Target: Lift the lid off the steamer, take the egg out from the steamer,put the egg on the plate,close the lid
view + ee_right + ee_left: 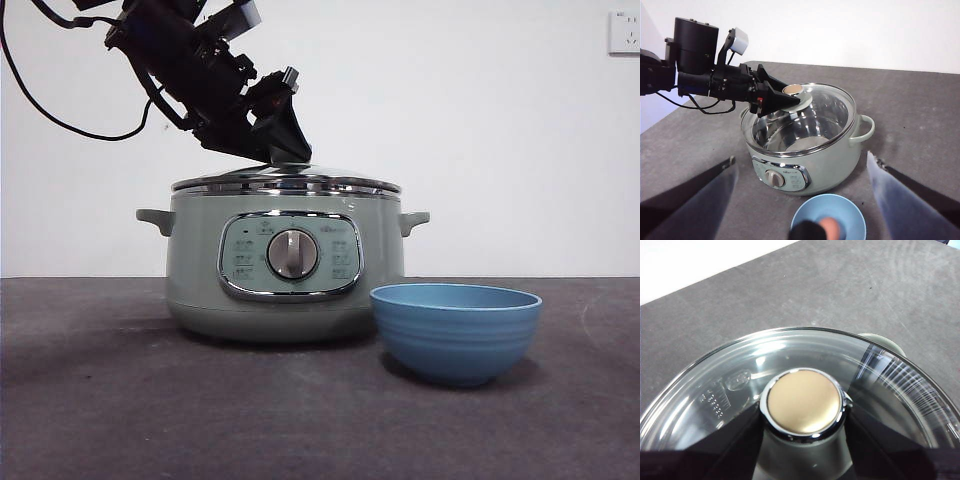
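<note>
Left end effector (802,440) clamps the lid (740,385) knob atop the steamer (285,270).

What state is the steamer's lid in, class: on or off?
On: the lid sits on the steamer, the left gripper clamping its knob.

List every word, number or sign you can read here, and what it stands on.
None reads clearly.
Control panel of the steamer: pale icons and a small brand mark, too small to read.
Lid, glass near the knob: embossed stamp and characters, too blurred to read.
Plate: no marking visible.
</note>
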